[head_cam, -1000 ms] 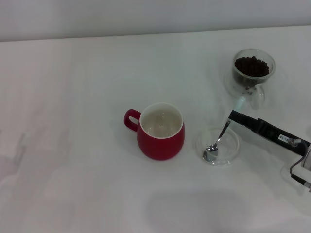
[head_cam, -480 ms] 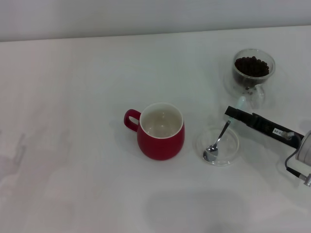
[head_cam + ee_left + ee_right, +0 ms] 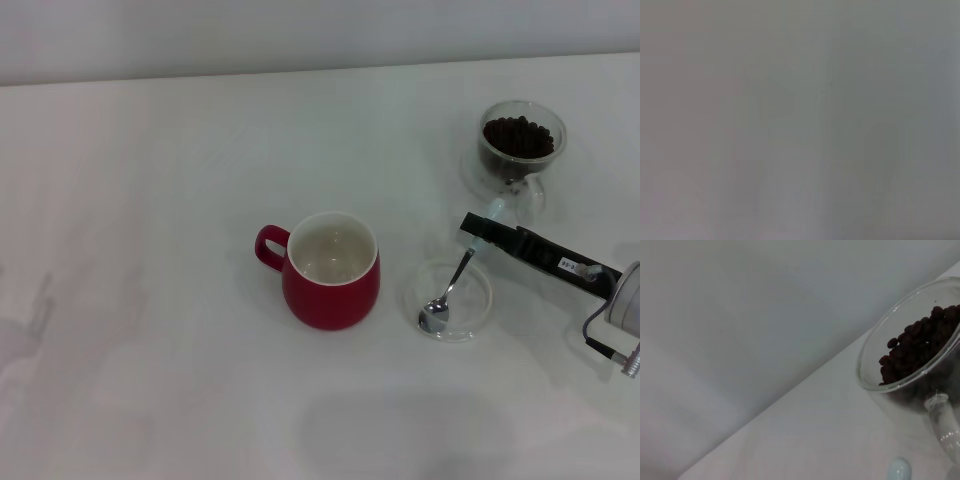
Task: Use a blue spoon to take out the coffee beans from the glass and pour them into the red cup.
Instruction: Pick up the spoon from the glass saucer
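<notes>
The right gripper (image 3: 478, 229) reached in from the desk's (image 3: 150, 200) right edge, its dark fingers (image 3: 520, 245) covering part of the spoon's (image 3: 447, 290) pale handle; whether they were pinching it or spread could not be told. The left gripper was out of sight, its wrist view a blank grey. Since a second ago the fingers had crept further left along the handle. The spoon's shiny bowl lay in a shallow clear saucer (image 3: 478, 308), just right of the squat red cup (image 3: 330, 270). Dark beans (image 3: 518, 135) filled the clear glass (image 3: 520, 150) behind the gripper, its rim cut off in the right wrist view.
</notes>
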You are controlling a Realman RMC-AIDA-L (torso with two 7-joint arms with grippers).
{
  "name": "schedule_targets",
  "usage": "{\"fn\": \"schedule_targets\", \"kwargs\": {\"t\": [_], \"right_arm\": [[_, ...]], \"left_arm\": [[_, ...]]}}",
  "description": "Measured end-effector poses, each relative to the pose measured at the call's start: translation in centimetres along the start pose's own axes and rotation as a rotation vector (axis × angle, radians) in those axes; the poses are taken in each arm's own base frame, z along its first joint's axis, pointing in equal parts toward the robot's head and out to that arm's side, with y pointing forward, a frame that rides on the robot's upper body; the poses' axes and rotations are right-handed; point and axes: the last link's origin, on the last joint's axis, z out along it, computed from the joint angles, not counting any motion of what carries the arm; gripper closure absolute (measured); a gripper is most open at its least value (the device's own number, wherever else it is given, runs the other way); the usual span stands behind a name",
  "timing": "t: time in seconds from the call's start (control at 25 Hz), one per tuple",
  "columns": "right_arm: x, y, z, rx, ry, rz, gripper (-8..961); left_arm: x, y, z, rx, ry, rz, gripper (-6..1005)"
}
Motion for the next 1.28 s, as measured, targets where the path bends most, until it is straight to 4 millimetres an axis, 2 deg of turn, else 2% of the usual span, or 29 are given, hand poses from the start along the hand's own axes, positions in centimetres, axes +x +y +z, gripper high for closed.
{"fn": "schedule_targets", "kwargs": {"t": [0.52,0.64,1.28], "right_arm": [[0.22,-0.10,0.06,0.009,0.011,0.013,605],[0.24,-0.07,0.07,0.007,0.010,0.018,708],[0.20,0.22,0.26,-0.008,0.013,0.015,791]], "left_arm": [[0.05,-0.17,0.13,0.006,0.001,0.002,398],[0.03,-0.15,0.09,0.007,0.001,0.001,399],[-0.04,-0.11,-0.06,0.009,-0.002,-0.001,402]]}}
